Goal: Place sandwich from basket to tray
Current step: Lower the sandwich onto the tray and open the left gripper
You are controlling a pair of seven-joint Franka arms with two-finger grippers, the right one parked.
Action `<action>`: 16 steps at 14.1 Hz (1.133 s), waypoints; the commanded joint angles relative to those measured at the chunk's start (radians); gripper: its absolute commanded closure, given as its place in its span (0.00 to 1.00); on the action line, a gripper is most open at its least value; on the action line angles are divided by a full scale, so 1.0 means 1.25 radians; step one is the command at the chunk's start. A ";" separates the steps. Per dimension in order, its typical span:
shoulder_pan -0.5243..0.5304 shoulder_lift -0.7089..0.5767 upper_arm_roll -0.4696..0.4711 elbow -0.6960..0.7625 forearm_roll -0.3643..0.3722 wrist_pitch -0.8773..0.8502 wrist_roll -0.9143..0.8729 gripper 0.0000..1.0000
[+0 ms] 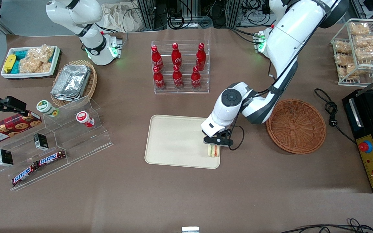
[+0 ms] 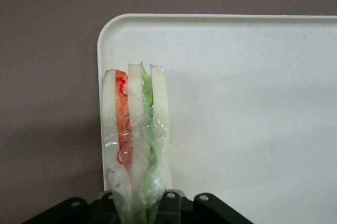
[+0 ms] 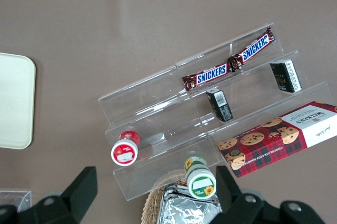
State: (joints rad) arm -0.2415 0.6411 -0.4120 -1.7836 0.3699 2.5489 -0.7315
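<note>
The sandwich [image 1: 213, 150] is a wrapped wedge of white bread with orange, red and green layers. It sits at the corner of the cream tray [image 1: 173, 142] nearest the basket and the front camera. In the left wrist view the sandwich [image 2: 136, 134] stands on edge over the tray's rounded corner [image 2: 237, 103]. My left gripper [image 1: 215, 144] is right over it, shut on the sandwich's narrow end [image 2: 138, 208]. The reddish-brown round basket [image 1: 296, 126] lies beside the tray, toward the working arm's end, with nothing in it.
An acrylic rack of red cola bottles [image 1: 180, 66] stands farther from the front camera than the tray. A clear stepped shelf with snack bars and cups [image 1: 53, 142] lies toward the parked arm's end. A black appliance [image 1: 372, 139] and a power cord [image 1: 330, 110] lie past the basket.
</note>
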 commanded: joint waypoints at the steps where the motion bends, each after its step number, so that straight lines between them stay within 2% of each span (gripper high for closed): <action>1: -0.015 0.005 0.006 0.012 0.015 0.002 -0.043 0.59; 2: -0.023 0.009 0.006 0.016 0.019 0.002 -0.076 0.02; 6: -0.019 -0.005 0.009 0.021 0.011 0.002 -0.097 0.00; 10: 0.029 -0.084 0.008 0.018 0.002 -0.007 -0.141 0.00; 13: 0.065 -0.168 0.008 0.021 -0.064 -0.064 -0.147 0.00; 16: 0.108 -0.234 0.007 0.024 -0.082 -0.151 -0.145 0.00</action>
State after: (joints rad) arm -0.1318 0.4112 -0.4010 -1.7366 0.2929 2.4215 -0.8964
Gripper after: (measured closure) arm 0.000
